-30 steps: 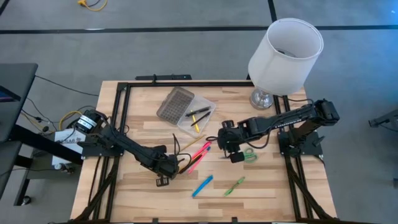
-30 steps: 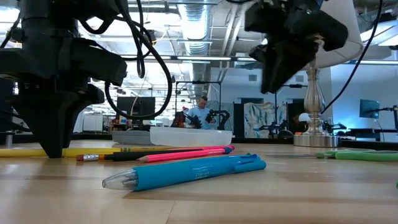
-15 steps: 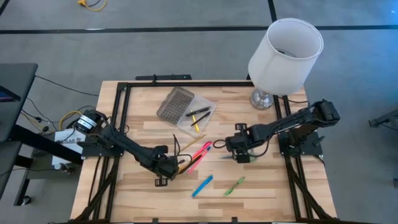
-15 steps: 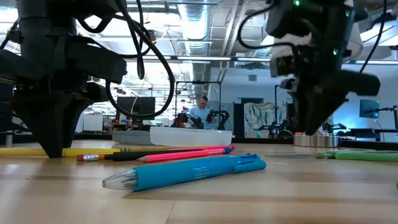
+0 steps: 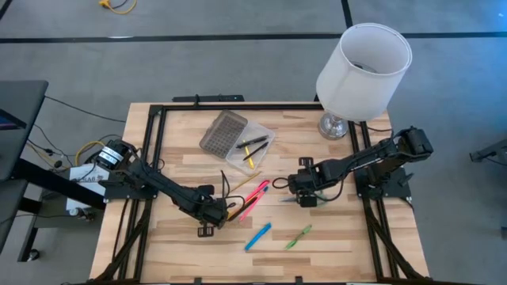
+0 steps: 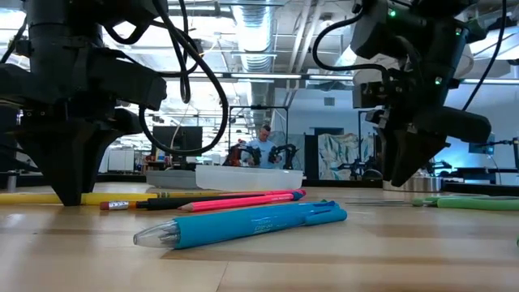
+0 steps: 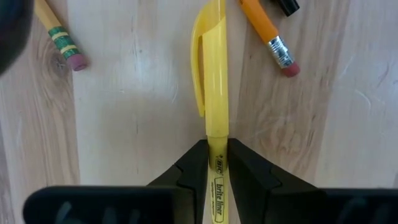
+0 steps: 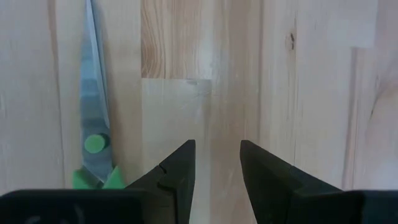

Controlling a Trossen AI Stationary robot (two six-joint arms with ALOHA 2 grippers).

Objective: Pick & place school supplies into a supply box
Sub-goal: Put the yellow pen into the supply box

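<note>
My left gripper [image 7: 216,149] stands low over the table's near middle [image 5: 211,215], shut on a yellow highlighter [image 7: 211,74]. Two yellow pencils [image 7: 266,32] lie beside it, eraser ends showing. My right gripper [image 8: 216,155] is open and points down at bare wood [image 5: 305,192]; the green-handled scissors [image 8: 93,134] lie flat just outside one finger, untouched. Pink pens [image 5: 255,195], a blue marker [image 5: 258,235] and a green marker [image 5: 298,235] lie flat on the table. The clear supply box [image 5: 249,146] sits open with pens inside, its grey grid lid [image 5: 223,132] beside it. My left gripper pinches the yellow highlighter by its barrel just behind the cap [image 7: 217,163], between its two fingers [image 7: 189,171]. The fingers come from above, pointing down, and close across the barrel. The highlighter lies flat on the table [image 6: 89,197], its capped end reaching out past the fingertips.
A white lampshade on a silver lamp base [image 5: 363,71] stands at the table's far right corner. A black frame rail [image 5: 158,111] runs around the tabletop. Bare wood lies near the table's near edge [image 5: 182,257]. People and equipment show in the room behind [image 6: 259,146].
My right gripper has shifted a little sideways and come down close to the wood beside the scissors, staying open. My left gripper and the highlighter have kept still.
</note>
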